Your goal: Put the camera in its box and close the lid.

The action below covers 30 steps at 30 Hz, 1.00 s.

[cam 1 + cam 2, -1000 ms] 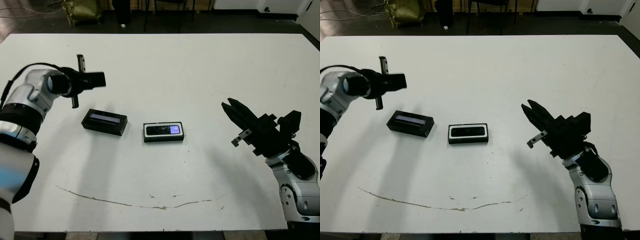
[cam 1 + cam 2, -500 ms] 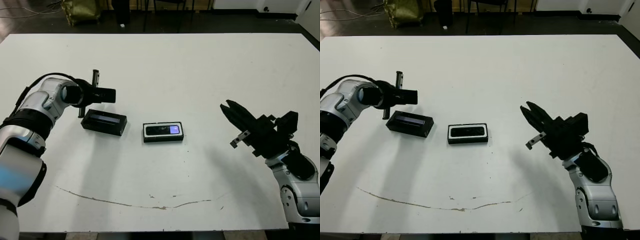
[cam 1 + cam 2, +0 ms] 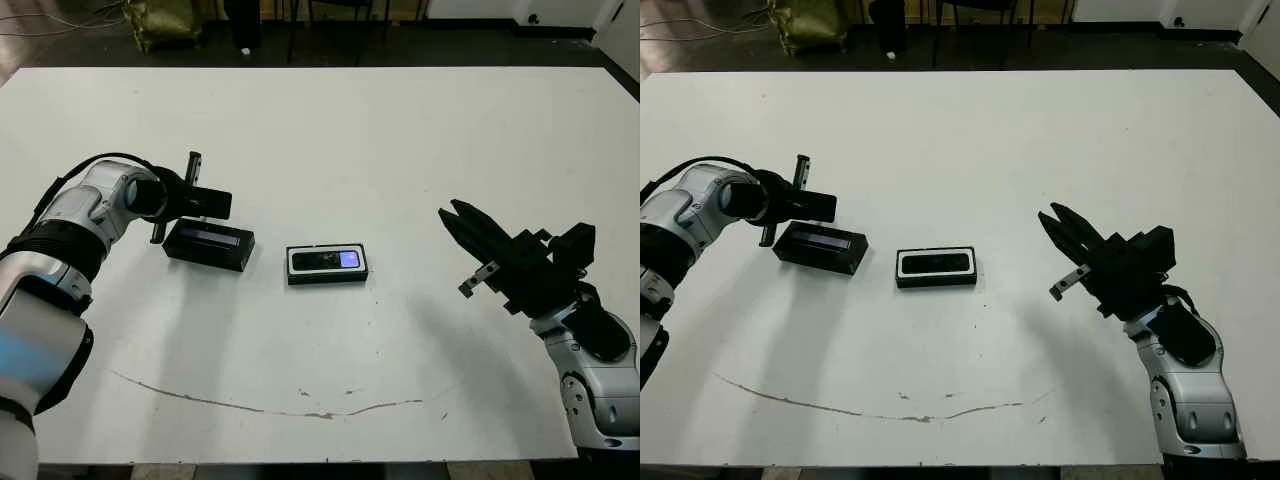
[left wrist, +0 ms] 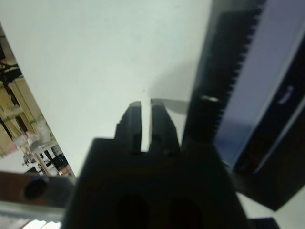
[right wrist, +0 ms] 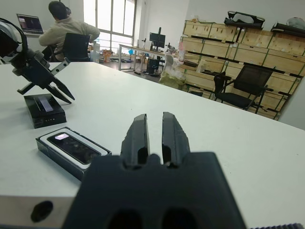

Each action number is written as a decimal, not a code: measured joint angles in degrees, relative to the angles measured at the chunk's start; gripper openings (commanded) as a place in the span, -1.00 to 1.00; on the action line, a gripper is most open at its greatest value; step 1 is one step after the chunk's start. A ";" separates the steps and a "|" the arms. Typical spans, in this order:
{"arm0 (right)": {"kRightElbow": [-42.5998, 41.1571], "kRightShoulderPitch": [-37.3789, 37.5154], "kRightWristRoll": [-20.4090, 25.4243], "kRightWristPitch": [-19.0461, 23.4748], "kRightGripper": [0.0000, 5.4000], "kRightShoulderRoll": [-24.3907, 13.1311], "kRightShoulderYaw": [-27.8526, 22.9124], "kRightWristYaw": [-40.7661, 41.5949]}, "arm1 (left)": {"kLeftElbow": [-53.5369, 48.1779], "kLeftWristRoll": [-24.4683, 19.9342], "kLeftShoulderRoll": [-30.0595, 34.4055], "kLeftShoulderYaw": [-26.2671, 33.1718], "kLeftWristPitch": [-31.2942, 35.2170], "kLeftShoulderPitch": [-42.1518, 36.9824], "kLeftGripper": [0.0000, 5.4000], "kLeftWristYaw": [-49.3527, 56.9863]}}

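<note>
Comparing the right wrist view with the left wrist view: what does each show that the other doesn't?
Only the right wrist view shows the camera lying in the box, and a seated person beyond the table. Only the left wrist view shows the lid's pale strip at close range. Both show the lid, the left gripper near it, and the white table.

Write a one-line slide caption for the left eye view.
Camera lies in its box; left gripper hovers by the lid.
</note>
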 measured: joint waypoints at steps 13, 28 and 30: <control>-0.41 0.60 -0.58 0.12 -0.99 -0.24 0.25 -0.62 | -1.82 0.97 0.10 -0.60 7.62 -1.40 -1.00 -8.95; -1.05 0.63 -0.49 2.26 -0.99 -1.04 0.71 -0.94 | -30.23 -0.89 5.26 1.65 21.26 8.36 -1.00 -25.53; -1.66 0.63 -0.46 3.49 -0.99 -1.11 0.73 -1.37 | -32.35 -1.43 5.68 1.78 21.00 9.29 -1.00 -25.95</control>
